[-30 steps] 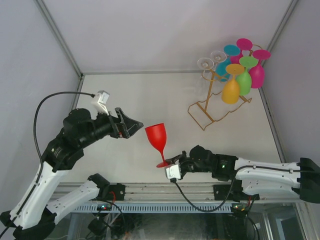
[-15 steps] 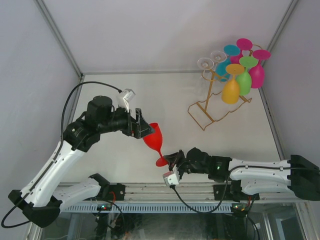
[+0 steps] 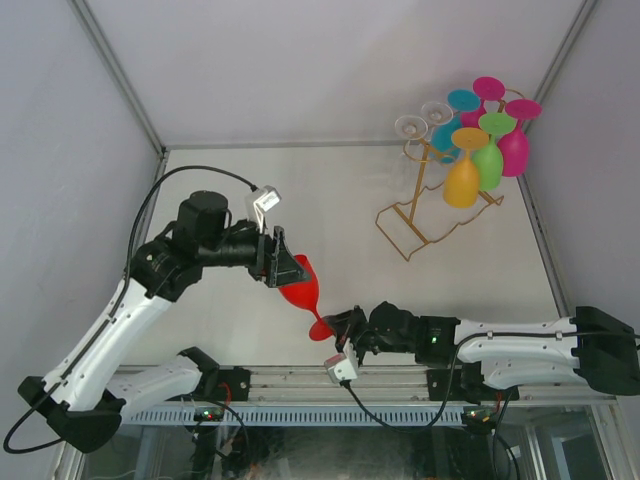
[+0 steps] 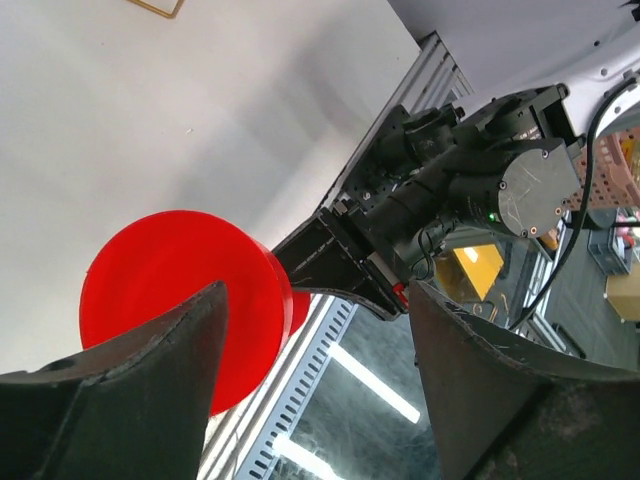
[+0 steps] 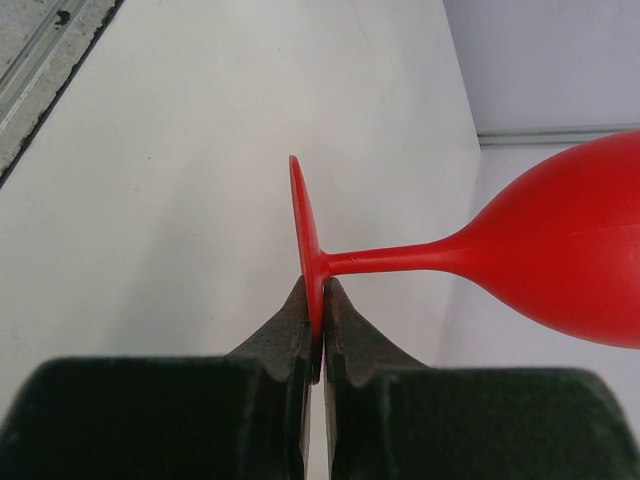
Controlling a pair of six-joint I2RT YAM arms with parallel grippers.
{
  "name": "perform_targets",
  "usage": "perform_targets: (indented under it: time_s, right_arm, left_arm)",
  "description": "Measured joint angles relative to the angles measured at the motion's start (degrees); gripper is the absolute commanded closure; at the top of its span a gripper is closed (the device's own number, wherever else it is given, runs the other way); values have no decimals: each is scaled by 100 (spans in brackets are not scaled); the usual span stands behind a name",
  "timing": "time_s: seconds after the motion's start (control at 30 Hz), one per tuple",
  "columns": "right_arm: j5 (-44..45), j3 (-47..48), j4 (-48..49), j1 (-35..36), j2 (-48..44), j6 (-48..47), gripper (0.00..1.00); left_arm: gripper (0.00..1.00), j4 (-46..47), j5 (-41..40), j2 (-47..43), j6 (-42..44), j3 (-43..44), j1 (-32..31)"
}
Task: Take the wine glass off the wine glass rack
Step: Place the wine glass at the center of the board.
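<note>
A red wine glass point(image 3: 300, 290) hangs tilted above the table's front middle, off the gold wire wine glass rack point(image 3: 415, 215) at the back right. My right gripper point(image 3: 335, 322) is shut on the thin edge of the glass's foot point(image 5: 308, 250), and the stem and bowl point(image 5: 570, 240) run off to the right in the right wrist view. My left gripper point(image 3: 285, 270) is open, its jaws straddling the bowl point(image 4: 170, 290). The bowl lies against the left finger point(image 4: 150, 380). A wide gap separates it from the other finger point(image 4: 480, 380).
Several glasses hang upside down on the rack: yellow point(image 3: 462, 175), green point(image 3: 489, 160), magenta point(image 3: 514, 148), teal point(image 3: 445, 130) and clear point(image 3: 410, 127). Grey walls close in the table on three sides. The metal rail point(image 3: 330, 385) runs along the near edge.
The left arm swung right and reached the red glass, its jaws now around the bowl and narrowing. The right gripper, still holding the foot, shifted slightly and the glass tilted towards the left arm.
</note>
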Motion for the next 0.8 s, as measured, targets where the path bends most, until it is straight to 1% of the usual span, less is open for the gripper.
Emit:
perform_targets:
  time_s: [0.07, 0.13, 0.17, 0.3, 0.5, 0.57, 0.63, 0.73, 0.8]
  right_arm:
    - [59, 0, 0, 0, 24, -44, 100]
    - [83, 0, 0, 0, 26, -83, 100]
    - [87, 0, -2, 0, 26, -94, 100]
    - [85, 0, -13, -9, 26, -107, 100]
    - [83, 0, -28, -70, 26, -111, 100]
    - [81, 0, -20, -87, 26, -127, 100]
    - [79, 0, -4, -111, 28, -138, 100]
    - [66, 0, -2, -125, 46, -175, 100]
    - [61, 0, -2, -142, 55, -195, 100]
  left_arm:
    - [31, -24, 90, 50, 63, 0, 0]
    - [41, -39, 175, 101, 114, 0, 0]
    - [43, -42, 216, 131, 133, 0, 0]
    - [47, -52, 337, 223, 245, 0, 0]
    - [47, -216, 463, 240, 435, 0, 0]
    - [51, -326, 472, 249, 527, 0, 0]
    - [58, -402, 474, 267, 608, 0, 0]
    - [63, -459, 525, 308, 752, 0, 0]
    - [68, -479, 570, 330, 807, 0, 4]
